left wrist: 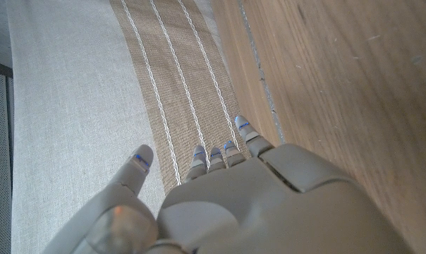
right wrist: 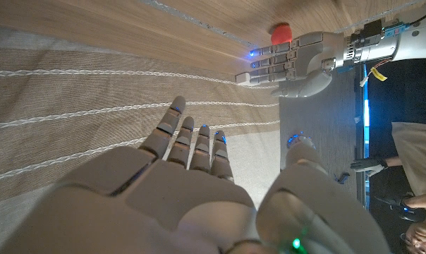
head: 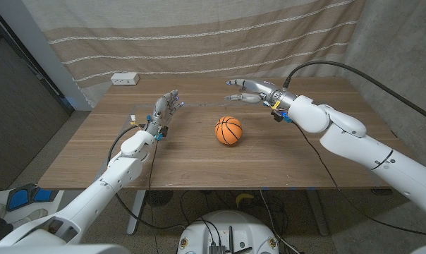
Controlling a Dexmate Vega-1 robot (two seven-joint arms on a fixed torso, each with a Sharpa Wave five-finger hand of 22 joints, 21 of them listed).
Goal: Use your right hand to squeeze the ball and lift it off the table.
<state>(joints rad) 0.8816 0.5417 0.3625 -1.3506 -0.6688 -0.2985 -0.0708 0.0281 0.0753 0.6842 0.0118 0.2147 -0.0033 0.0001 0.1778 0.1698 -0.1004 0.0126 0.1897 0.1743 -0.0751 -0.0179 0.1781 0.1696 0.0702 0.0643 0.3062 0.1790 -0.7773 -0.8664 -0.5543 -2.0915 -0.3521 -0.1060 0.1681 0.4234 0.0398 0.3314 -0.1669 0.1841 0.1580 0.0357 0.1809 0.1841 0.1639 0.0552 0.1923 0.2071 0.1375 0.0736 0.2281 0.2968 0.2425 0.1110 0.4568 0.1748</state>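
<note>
Just ball below right hand

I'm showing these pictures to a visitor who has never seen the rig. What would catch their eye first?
Probably the small orange basketball, alone in the middle of the wooden table. Next, the two pale robot hands: the right robot hand hangs open in the air beyond the ball, and the left robot hand waits open to the ball's left.
</note>
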